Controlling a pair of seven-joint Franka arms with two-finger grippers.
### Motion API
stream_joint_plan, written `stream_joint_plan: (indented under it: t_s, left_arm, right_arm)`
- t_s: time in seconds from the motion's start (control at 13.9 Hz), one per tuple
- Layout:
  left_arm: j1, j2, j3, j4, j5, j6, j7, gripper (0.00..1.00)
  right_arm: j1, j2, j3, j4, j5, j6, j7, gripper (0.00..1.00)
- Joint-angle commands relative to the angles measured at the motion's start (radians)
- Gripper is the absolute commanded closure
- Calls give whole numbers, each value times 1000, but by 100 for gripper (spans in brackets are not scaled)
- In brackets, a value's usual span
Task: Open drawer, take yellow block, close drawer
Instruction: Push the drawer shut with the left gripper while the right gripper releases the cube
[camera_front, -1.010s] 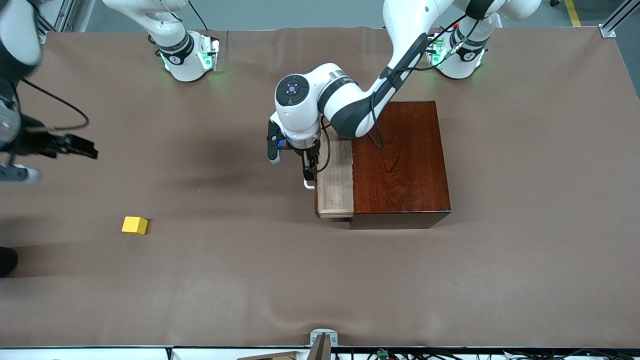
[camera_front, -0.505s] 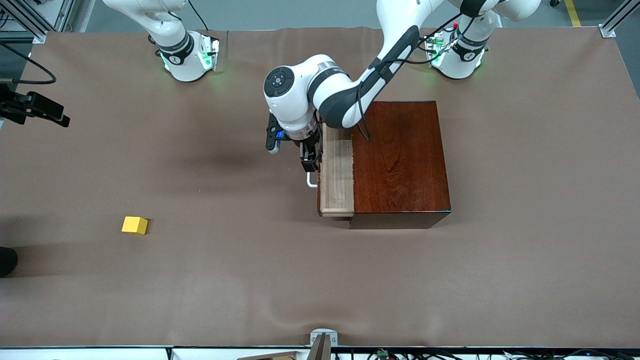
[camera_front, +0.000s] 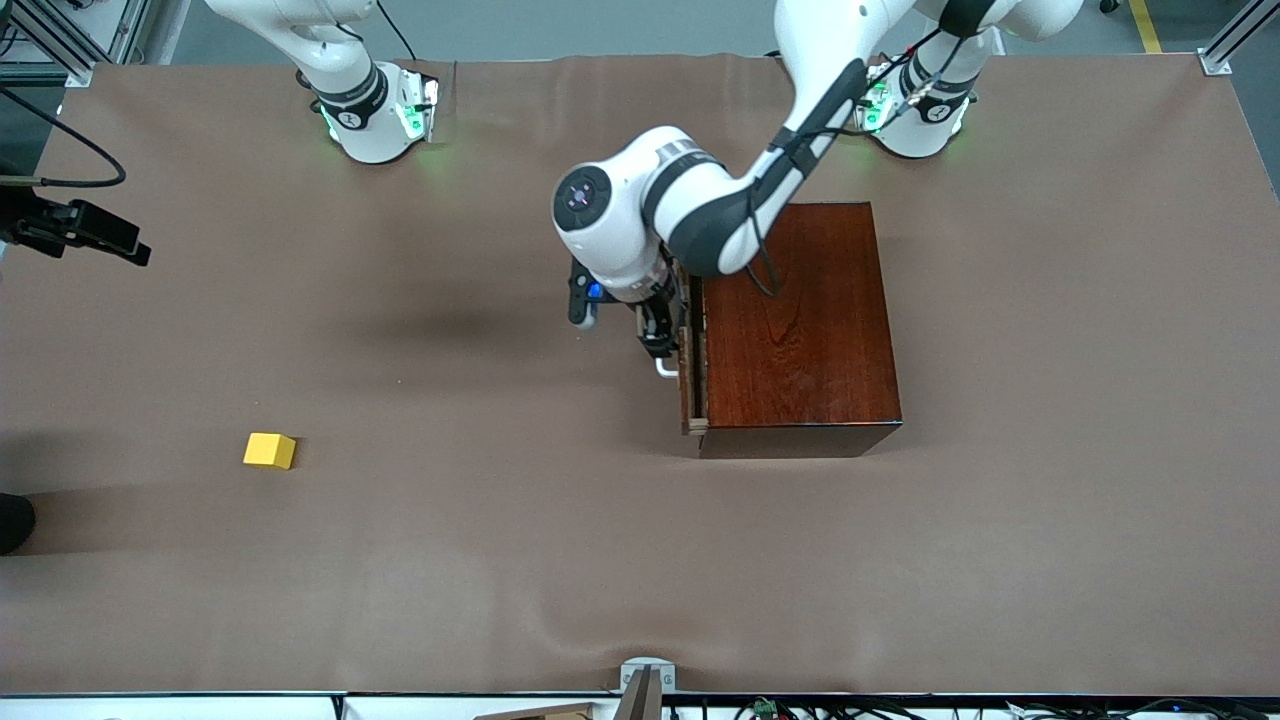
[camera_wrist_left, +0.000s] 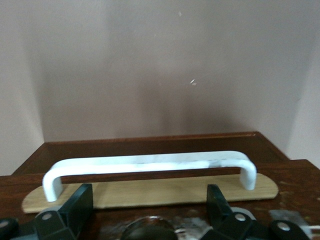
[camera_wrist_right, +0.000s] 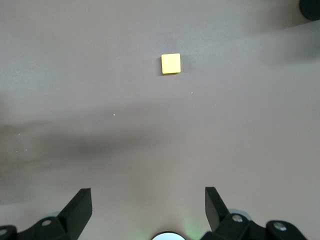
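The dark reddish-brown wooden box (camera_front: 800, 320) stands mid-table. Its drawer (camera_front: 688, 350) is pushed almost fully in; only a thin pale strip sticks out. My left gripper (camera_front: 660, 340) is at the drawer's front, by the white handle (camera_front: 664, 368). In the left wrist view the handle (camera_wrist_left: 150, 165) lies just ahead of my open left gripper (camera_wrist_left: 149, 202), whose fingers hold nothing. The yellow block (camera_front: 269, 450) lies on the bare table toward the right arm's end. My right gripper (camera_front: 110, 240) hangs open and empty, high over that end's edge. The right wrist view shows the block well ahead of that gripper (camera_wrist_right: 148, 202).
Brown cloth (camera_front: 500, 560) covers the whole table. A small mount (camera_front: 645, 680) sits at the table's edge nearest the front camera. A dark object (camera_front: 12, 520) shows at the table's edge at the right arm's end.
The left gripper has pushed the drawer from well out to nearly shut. The right gripper has risen and drawn off to the table's edge. The yellow block has not moved.
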Motion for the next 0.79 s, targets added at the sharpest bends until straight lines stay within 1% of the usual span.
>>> stream_joint_plan:
  t_s: [0.0, 0.14, 0.43, 0.72]
  left_arm:
    - [12, -54, 0, -40, 32, -20, 38, 0]
    - [29, -57, 0, -40, 30, -29, 68, 0]
    - [33, -59, 0, -40, 33, -76, 67, 0]
    - [33, -57, 2, -37, 32, -78, 59, 0]
  right_arm:
    - [-6, -9, 9, 12, -2, 0, 19, 0]
    - [-7, -6, 9, 12, -2, 2, 17, 0]
    - [-9, -6, 9, 15, -2, 3, 19, 0]
    - [-10, -6, 9, 20, -2, 9, 19, 0]
